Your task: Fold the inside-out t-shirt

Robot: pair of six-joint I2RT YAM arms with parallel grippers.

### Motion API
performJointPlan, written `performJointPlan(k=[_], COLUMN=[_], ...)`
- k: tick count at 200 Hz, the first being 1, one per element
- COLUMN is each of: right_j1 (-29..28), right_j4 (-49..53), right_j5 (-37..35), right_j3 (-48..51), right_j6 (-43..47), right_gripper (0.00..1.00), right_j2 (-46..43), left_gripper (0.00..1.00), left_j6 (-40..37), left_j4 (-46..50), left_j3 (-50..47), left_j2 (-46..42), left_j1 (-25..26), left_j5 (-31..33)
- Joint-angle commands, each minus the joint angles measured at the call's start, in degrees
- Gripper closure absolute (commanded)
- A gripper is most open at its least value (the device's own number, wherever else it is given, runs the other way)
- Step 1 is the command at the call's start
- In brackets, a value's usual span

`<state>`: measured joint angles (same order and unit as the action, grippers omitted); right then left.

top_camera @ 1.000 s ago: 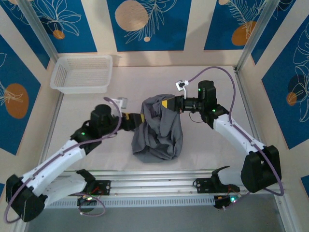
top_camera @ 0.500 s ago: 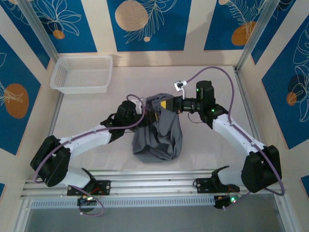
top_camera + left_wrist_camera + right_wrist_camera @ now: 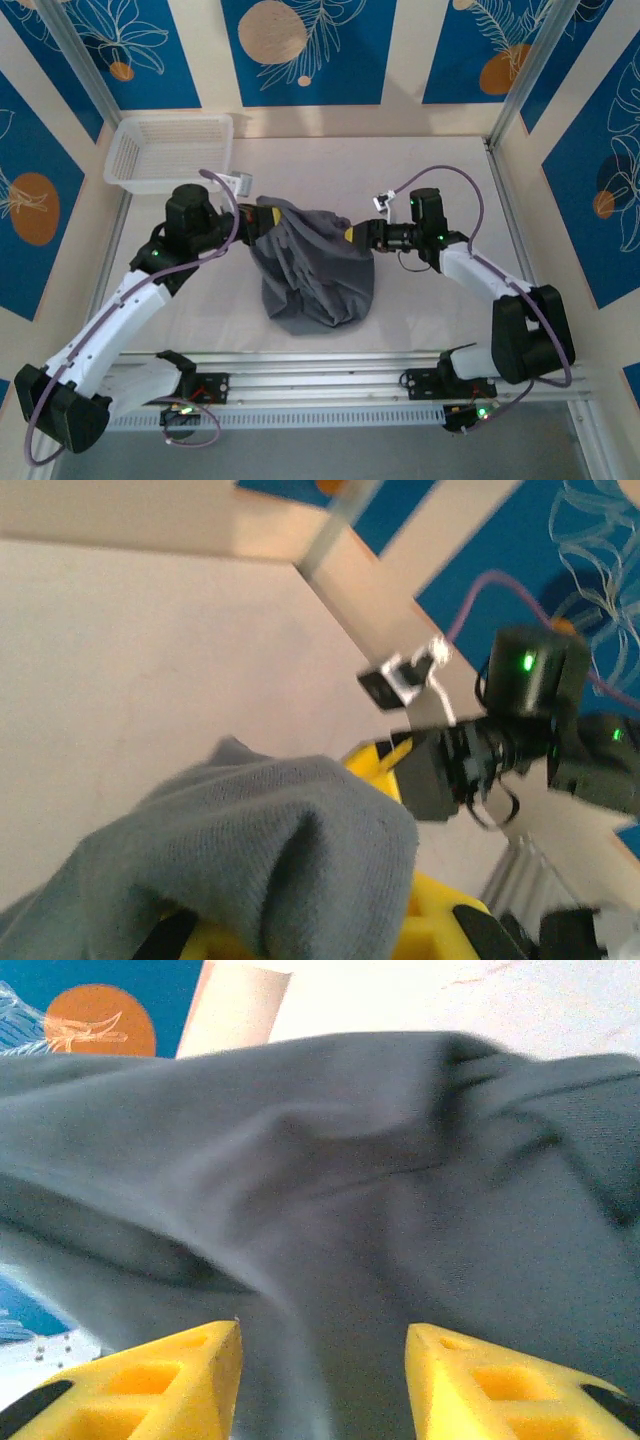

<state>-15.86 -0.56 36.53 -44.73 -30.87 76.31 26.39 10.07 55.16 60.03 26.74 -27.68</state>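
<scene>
The inside-out t-shirt [image 3: 315, 268] is a bunched dark grey heap at the table's middle. My left gripper [image 3: 262, 214] is shut on its upper left edge and holds that part up. In the left wrist view the grey cloth [image 3: 285, 840] drapes over my yellow fingers [image 3: 435, 910] and hides their tips. My right gripper [image 3: 352, 235] is at the heap's upper right, open. In the right wrist view its yellow fingers [image 3: 200, 1370] stand apart, with the t-shirt fabric [image 3: 380, 1180] spread close in front of the right gripper [image 3: 322, 1360].
A white mesh basket [image 3: 170, 152] stands at the back left corner. Metal frame posts [image 3: 520, 85] rise at the back corners, and a rail [image 3: 320, 372] runs along the near edge. Bare tabletop [image 3: 440, 170] lies behind the right arm.
My left gripper reached into the shirt's top, shut on it and lifted it. My right gripper has opened and released the cloth.
</scene>
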Motion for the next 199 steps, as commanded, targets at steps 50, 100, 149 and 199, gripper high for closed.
performJointPlan(k=[50,100,149,199], right_j1=[-20.3,-20.6,-17.5,-11.2], right_j4=[-8.5,-7.2,1.8,3.9], right_j5=[-29.8,-22.9,-3.8,19.6], right_j3=[-2.1,-8.9,-13.0,-14.4], right_j6=[40.0,44.3,36.4,15.7], right_gripper=[0.35,0.48,1.0,1.0], right_j2=[-7.3,2.9,0.8,-5.6], left_gripper=[1.0,1.0,1.0,1.0], left_j6=[-9.5,-13.9,-15.8,-17.6], left_j4=[2.7,7.3,18.0,20.0], left_j3=[-0.4,0.4,-0.4,5.2], left_j2=[1.6,-0.2,-1.2,13.1], left_j1=[1.3,2.6,2.5,2.0], left_j5=[-19.0,-18.6,5.0,28.1])
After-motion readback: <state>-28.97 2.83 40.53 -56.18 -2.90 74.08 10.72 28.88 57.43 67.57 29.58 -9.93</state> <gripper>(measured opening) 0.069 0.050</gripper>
